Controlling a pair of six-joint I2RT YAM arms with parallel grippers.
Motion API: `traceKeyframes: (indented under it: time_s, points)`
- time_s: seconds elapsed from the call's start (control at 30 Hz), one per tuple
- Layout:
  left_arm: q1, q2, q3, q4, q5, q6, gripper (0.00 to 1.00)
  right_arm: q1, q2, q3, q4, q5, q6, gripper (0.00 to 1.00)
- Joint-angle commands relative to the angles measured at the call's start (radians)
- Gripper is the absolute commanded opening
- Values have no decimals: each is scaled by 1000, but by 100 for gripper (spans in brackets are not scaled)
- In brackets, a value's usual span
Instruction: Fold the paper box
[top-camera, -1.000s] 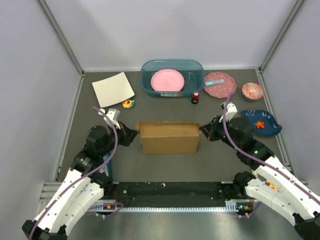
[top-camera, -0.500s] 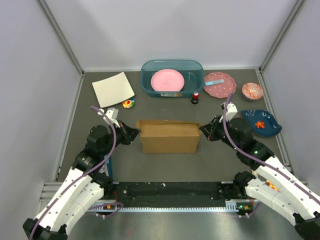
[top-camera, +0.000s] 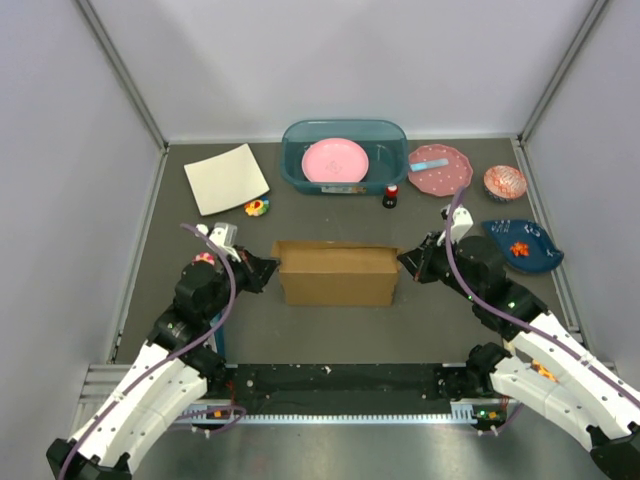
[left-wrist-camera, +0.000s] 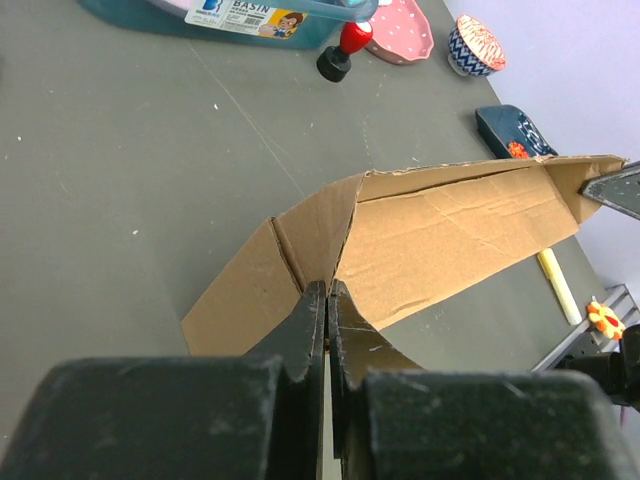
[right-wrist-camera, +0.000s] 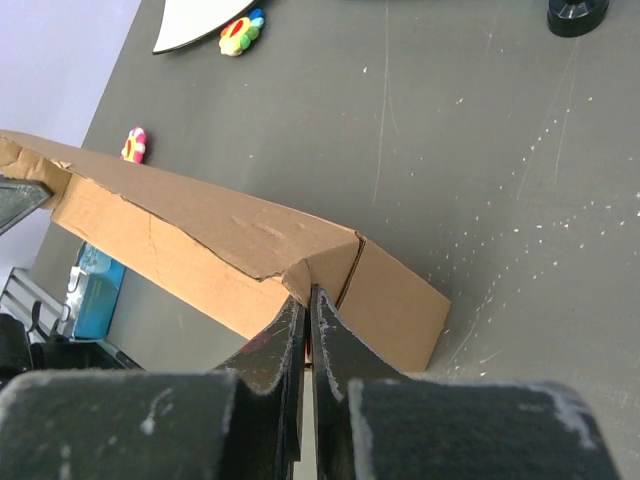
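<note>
In the left wrist view, a white sticker (left-wrist-camera: 245, 12) is seen on the outer wall of the teal basin (left-wrist-camera: 140, 22). The word "BASIN" is printed on it in dark capital letters. A smaller line of print runs beneath that word, but it cannot be made out. A blue emblem (left-wrist-camera: 207, 5) is placed at the sticker's left end and a small coloured cartoon figure (left-wrist-camera: 287, 20) at its right end; no wording can be read on either. The sticker's upper part is cut off by the picture's top edge.
</note>
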Motion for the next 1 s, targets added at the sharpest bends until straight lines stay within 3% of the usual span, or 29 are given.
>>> traceKeyframes:
  time_s: [0.0, 0.37, 0.77, 0.97]
  points:
    - [-22, -20, -25, 33, -53, 68, 0, 15, 13, -27, -110, -15, 5, 0]
    - [-40, -58, -33, 25, -196, 135, 0, 16, 13, -27, -110, -14, 2, 0]
    - [-64, -38, -51, 50, -196, 107, 0, 19, 15, -31, -109, -17, 2, 0]
    - [-153, -11, -83, 74, -259, 85, 0, 27, 16, -34, -107, -11, 3, 0]
